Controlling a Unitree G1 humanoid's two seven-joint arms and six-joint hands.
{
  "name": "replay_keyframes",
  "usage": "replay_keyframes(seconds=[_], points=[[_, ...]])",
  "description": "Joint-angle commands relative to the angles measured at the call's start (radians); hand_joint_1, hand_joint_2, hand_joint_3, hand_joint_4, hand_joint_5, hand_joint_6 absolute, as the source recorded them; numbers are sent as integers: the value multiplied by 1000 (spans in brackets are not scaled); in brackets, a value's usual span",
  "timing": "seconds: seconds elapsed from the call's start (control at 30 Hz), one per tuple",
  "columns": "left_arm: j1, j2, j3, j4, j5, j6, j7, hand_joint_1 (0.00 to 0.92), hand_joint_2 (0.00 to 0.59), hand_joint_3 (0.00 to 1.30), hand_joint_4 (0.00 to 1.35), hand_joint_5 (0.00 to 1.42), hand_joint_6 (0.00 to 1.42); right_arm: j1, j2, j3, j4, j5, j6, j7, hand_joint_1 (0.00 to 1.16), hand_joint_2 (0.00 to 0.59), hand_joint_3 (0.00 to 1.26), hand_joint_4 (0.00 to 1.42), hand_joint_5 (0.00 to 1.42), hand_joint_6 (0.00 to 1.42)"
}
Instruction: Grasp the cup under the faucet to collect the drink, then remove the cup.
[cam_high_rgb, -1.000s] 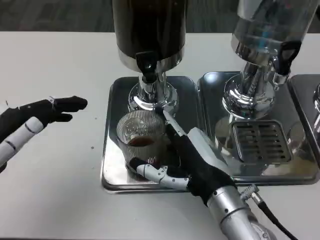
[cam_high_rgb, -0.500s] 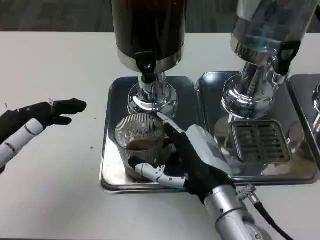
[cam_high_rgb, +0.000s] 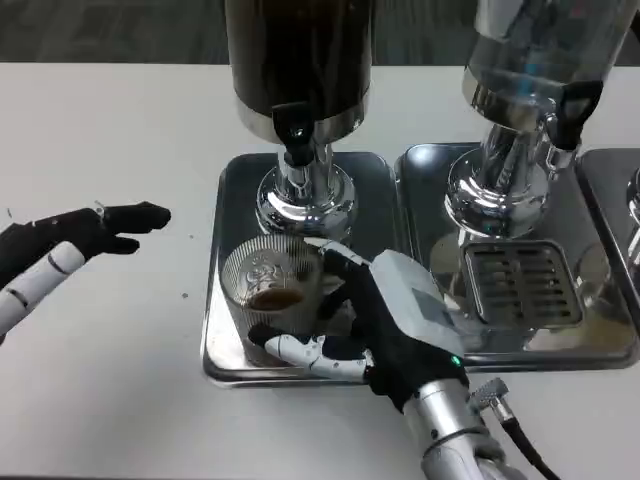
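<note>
A ribbed clear glass cup (cam_high_rgb: 268, 290) with a little brown drink in it stands on the left steel drip tray (cam_high_rgb: 225, 200), in front of the dark dispenser's black faucet (cam_high_rgb: 294, 138). My right hand (cam_high_rgb: 385, 320) grips the cup from its right, fingers wrapped round its front and back. My left hand (cam_high_rgb: 62, 252) hovers over the bare table to the left, fingers stretched out and apart, holding nothing.
The dark drink dispenser (cam_high_rgb: 298, 60) rises behind the cup. A second, clear dispenser (cam_high_rgb: 530, 90) stands to the right on its own tray with a slotted grate (cam_high_rgb: 518, 284). A third tray's edge (cam_high_rgb: 625, 200) shows at the far right.
My right hand has closed tighter round the cup and drawn it a little toward the tray's front left. My left hand has drifted slightly down and left.
</note>
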Motion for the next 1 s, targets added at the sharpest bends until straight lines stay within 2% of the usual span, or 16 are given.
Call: replay_keyframes(seconds=[0.03, 0.63, 1.0], points=[[5, 15, -3, -9, 20, -10, 2, 0, 265, 300, 212, 147, 211, 9, 6, 2, 7, -5, -28, -55, 602, 208, 348, 426, 676, 1087], [-3, 11, -6, -5, 26, -8, -5, 0, 258, 292, 212, 147, 211, 33, 1, -15, 12, 19, -73, -142, 639, 230, 424, 507, 785, 1213], [-17, 1, -25, -2, 29, -8, -14, 0, 256, 291, 210, 147, 211, 69, -6, -74, -55, 36, -84, -150, 658, 249, 464, 542, 818, 1242]])
